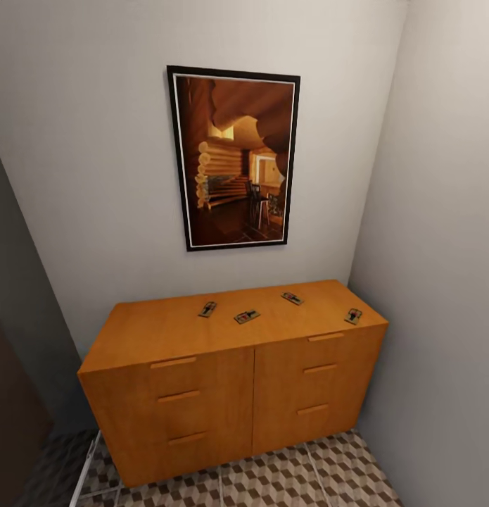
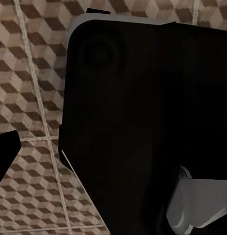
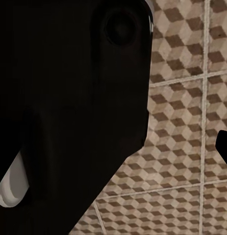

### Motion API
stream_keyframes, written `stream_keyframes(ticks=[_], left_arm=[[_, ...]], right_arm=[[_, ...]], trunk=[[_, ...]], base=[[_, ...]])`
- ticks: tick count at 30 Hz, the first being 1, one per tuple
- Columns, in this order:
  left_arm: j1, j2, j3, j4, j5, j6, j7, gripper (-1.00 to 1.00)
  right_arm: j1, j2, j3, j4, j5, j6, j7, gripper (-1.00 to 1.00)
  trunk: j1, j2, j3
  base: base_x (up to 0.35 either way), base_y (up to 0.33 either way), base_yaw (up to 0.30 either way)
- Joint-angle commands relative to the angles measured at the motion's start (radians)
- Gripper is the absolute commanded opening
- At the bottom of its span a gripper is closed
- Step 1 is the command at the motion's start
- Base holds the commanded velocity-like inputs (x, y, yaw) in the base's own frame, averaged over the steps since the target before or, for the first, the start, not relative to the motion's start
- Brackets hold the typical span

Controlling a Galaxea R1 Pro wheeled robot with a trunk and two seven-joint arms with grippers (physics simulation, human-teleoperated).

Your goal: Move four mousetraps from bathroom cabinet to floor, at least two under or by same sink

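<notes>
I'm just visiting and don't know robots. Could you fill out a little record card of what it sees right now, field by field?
Room: corner with pale walls
Furniture: orange-brown cabinet, drawers shut
On cabinet top: four mousetraps, spread apart
Wall: framed picture of a log interior, above the cabinet
Floor: cube-pattern tiles
Traps moved so far: none
Grippers: both empty in the wrist views

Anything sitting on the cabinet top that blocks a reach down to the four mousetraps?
Nothing visible does. The mousetraps lie in the open on the cabinet top, apart from one another; only the framed picture hangs above, flat on the wall.
</notes>
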State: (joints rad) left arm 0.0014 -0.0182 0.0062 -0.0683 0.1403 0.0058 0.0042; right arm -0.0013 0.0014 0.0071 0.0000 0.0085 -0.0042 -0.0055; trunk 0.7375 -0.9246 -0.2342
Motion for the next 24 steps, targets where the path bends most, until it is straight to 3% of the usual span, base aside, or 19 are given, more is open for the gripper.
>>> stream_keyframes(ticks=[1, 24], left_arm=[[0.000, 0.000, 0.000, -0.001, 0.009, 0.001, 0.000, 1.00], [0.000, 0.000, 0.000, -0.002, 0.009, 0.002, 0.000, 1.00]], right_arm=[[0.000, 0.000, 0.001, 0.000, 0.001, 0.000, -0.001, 1.00], [0.000, 0.000, 0.001, 0.000, 0.001, 0.000, -0.001, 1.00]], trunk=[[-0.004, 0.007, 0.002], [-0.092, 0.168, 0.074]], base=[[0.000, 0.000, 0.000], [0.000, 0.000, 0.000]])
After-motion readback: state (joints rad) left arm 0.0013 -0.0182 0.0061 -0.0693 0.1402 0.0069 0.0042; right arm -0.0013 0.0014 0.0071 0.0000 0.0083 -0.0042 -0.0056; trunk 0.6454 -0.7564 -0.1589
